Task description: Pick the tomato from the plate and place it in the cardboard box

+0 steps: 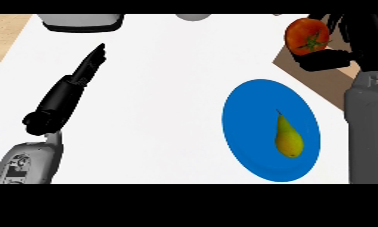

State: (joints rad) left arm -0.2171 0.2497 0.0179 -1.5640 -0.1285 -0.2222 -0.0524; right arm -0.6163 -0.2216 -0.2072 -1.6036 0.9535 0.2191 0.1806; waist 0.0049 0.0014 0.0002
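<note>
One tomato [307, 36], red-orange with a green stem scar facing the camera, held up at the far right by the right robot hand [325, 57], dark fingers curled round its right and lower sides. Already off the blue plate [251, 121] and poised over the brown edge of the cardboard box [314, 78], of which only a slanted strip shows between plate and forearm. Probably light, smooth-skinned and a little slippery; soft enough to bruise if squeezed hard, so best cradled round its widest girth, as seems the case now, rather than pinched at the stem. Nearly round, so no real long axis; stem end turned towards the viewer and slightly down-right, blossom end hidden behind. Orientation of little consequence for the drop, since a round fruit settles however released, though liable to roll once down. Left behind on the plate: a yellow-green pear [289, 137], long axis running roughly up and down the view, thin stem towards the far side, broad end near. At the left, well apart from all this, the left robot hand [90, 66], fingers straight and together, resting above the white table [162, 96] and holding nothing. Along the far edge, a grey tray-like object [80, 21] and part of a rounded grey thing [193, 17], too cropped to name. Box interior not visible, so depth and landing spot impossible to judge.
</note>
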